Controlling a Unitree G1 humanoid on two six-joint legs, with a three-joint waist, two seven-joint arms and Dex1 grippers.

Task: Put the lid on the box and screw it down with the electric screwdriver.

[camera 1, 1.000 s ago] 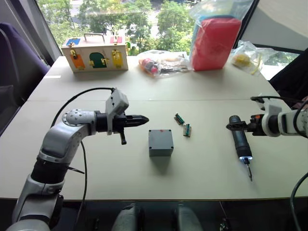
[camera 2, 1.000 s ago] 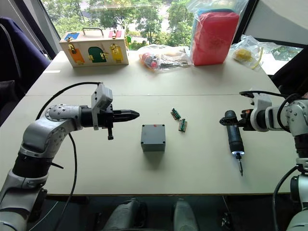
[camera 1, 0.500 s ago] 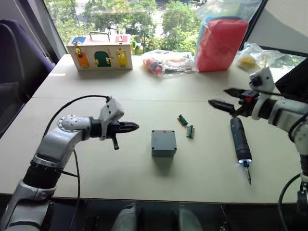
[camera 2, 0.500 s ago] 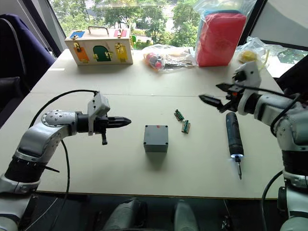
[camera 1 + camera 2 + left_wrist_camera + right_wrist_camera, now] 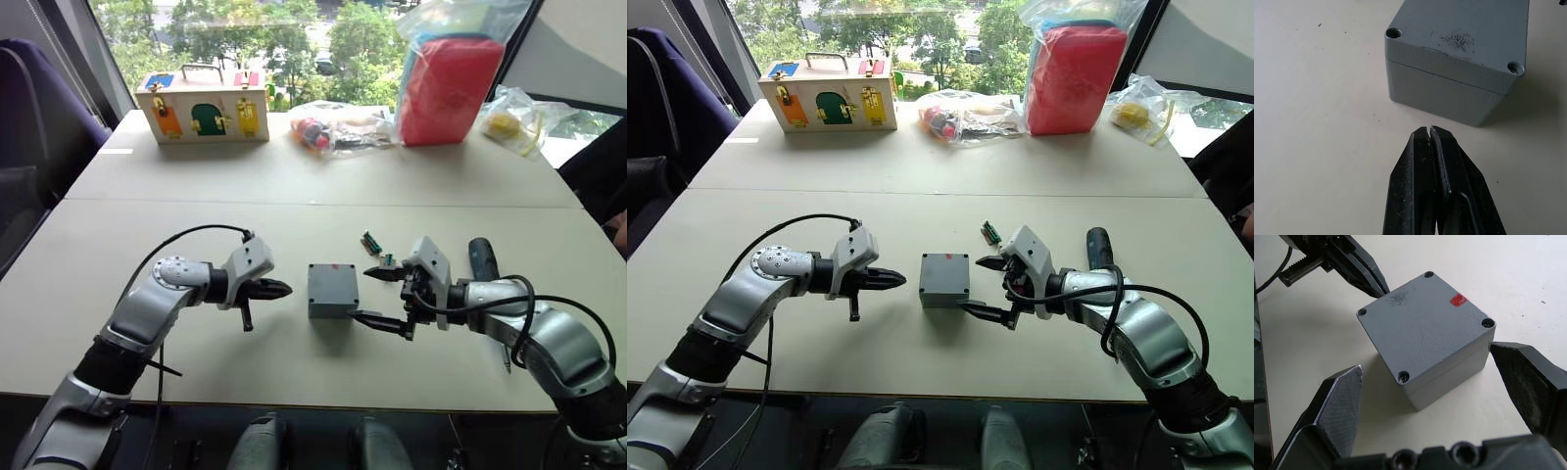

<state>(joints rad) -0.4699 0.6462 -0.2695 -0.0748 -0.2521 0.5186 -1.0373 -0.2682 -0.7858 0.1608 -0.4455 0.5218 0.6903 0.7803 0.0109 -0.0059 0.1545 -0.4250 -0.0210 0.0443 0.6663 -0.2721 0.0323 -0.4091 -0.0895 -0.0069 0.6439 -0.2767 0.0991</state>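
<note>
One grey box (image 5: 331,290) stands mid-table with the lid (image 5: 1422,322) seated on it; four corner screw holes show, and whether they hold screws cannot be made out. One red mark (image 5: 1459,299) sits about midway along the lid's back edge. One electric screwdriver (image 5: 480,258) lies behind the right arm, mostly hidden by it. One green connector (image 5: 369,241) shows fully; a second is partly covered. The left gripper (image 5: 278,289), fingers pressed together and empty, points at the box's left side, just apart. The right gripper (image 5: 1440,387) is spread wide, empty, its fingers flanking the box's right side.
</note>
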